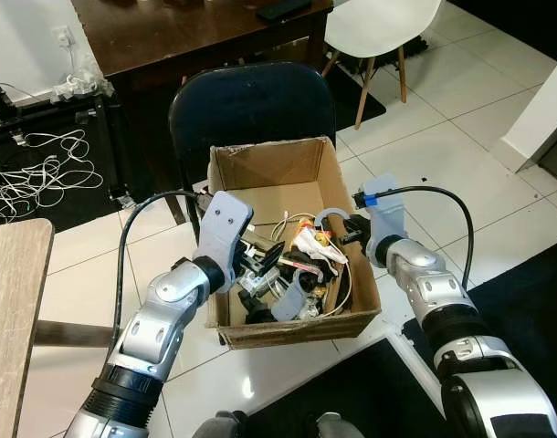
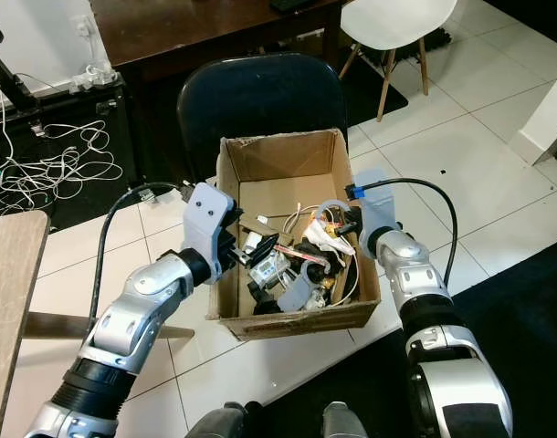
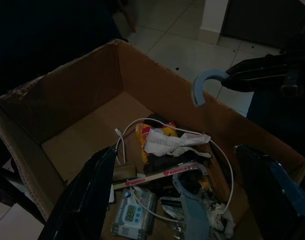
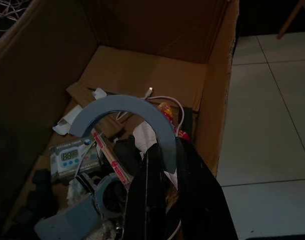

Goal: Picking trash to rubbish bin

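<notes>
I work everything off the cardboard box (image 1: 260, 164) that serves as my bin here. Nearest me, at its front wall, lies a heap of trash: a grey plastic piece (image 1: 292, 297), a small digital timer (image 3: 131, 215), a crumpled paper slip (image 3: 167, 142) and a white cable (image 1: 345, 290) looping through it all.

My left gripper (image 2: 231, 246) hangs just inside the box's left wall, fingers (image 3: 87, 195) spread apart and empty.

At the box's right wall, my right gripper (image 1: 352, 228) has its fingers pinched tight on one end of the grey plastic arc (image 4: 130, 112), which is held above the heap, inside the rim.

I judge the arc light and rigid (a thin curved strip, probably smooth plastic), so it could pivot or slip in a pinch at one end; a hold nearer the middle of the curve would be steadier. It looks sturdy enough simply to drop.

Beyond the box's far wall stands a dark chair (image 1: 251, 105), then a wooden desk (image 1: 169, 27).
</notes>
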### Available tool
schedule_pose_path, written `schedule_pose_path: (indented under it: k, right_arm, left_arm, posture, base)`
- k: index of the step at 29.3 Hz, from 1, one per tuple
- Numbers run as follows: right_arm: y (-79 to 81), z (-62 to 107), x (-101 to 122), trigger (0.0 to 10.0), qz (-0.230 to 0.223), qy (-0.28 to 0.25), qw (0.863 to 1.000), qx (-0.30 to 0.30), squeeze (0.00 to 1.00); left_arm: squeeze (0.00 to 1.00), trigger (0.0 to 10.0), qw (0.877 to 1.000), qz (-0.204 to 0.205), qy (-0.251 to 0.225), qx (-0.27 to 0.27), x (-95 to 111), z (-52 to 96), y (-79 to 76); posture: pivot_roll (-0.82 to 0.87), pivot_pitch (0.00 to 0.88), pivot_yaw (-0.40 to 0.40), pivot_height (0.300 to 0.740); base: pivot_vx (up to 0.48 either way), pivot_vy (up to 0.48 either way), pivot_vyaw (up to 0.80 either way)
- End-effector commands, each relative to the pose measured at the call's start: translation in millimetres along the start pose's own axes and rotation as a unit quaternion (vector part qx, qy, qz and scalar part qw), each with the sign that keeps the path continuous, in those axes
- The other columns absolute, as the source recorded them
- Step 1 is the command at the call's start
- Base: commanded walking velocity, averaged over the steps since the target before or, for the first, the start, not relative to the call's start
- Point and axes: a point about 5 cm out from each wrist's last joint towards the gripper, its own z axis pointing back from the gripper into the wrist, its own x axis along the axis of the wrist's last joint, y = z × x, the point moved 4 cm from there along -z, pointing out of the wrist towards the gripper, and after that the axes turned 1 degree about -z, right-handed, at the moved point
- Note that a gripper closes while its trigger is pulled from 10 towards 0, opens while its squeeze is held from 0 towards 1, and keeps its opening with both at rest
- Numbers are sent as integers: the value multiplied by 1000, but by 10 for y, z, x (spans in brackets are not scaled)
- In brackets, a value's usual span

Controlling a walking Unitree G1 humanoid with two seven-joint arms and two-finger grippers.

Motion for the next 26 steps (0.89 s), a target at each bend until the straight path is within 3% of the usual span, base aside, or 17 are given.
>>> schedule_pose_path:
  k: [1,4,5,10,15,17,19,22,26]
  right_arm:
    - [-39,2,-24,10000,-2,4,1000,-9,1000]
    - [-67,-2,-1,10000,6,0,1000,-20,1000]
    - [-93,-4,32,10000,15,-10,999,-29,0]
    - [-178,9,161,10000,-2,-45,997,-56,0]
    - [-313,83,409,10000,-37,-114,989,-90,0]
    - [-376,209,596,10000,-92,-173,974,-112,0]
    - [-379,256,649,10000,-106,-190,969,-117,0]
    - [-335,344,699,10000,-129,-213,961,-118,0]
    - [-81,394,649,10000,-142,-216,961,-102,0]
  left_arm:
    - [0,10000,1000,-1,9,0,-62,34,10]
    - [0,10000,1000,0,10,4,-68,32,12]
    - [0,10000,1000,-3,19,23,-103,25,49]
    - [0,10000,996,-4,35,80,-162,14,191]
    - [0,10000,994,16,7,108,-76,8,232]
    - [0,10000,989,53,-25,139,45,29,258]
    - [0,10000,986,64,-37,147,94,44,263]
    - [0,10000,983,80,-52,159,159,69,252]
    - [0,10000,974,100,-53,195,119,124,323]
  posture:
    - [14,285,73,740]
    - [14,285,73,740]
    - [11,283,71,740]
    - [11,283,71,740]
    - [2,257,78,740]
    - [-6,197,83,740]
    - [-6,188,84,740]
    - [-2,147,80,740]
    - [0,103,72,740]
  base:
    - [0,0,0]
    - [0,0,0]
    - [0,0,0]
    - [0,0,0]
    - [0,0,0]
    - [0,0,0]
    - [0,0,0]
    - [0,0,0]
    - [0,0,0]
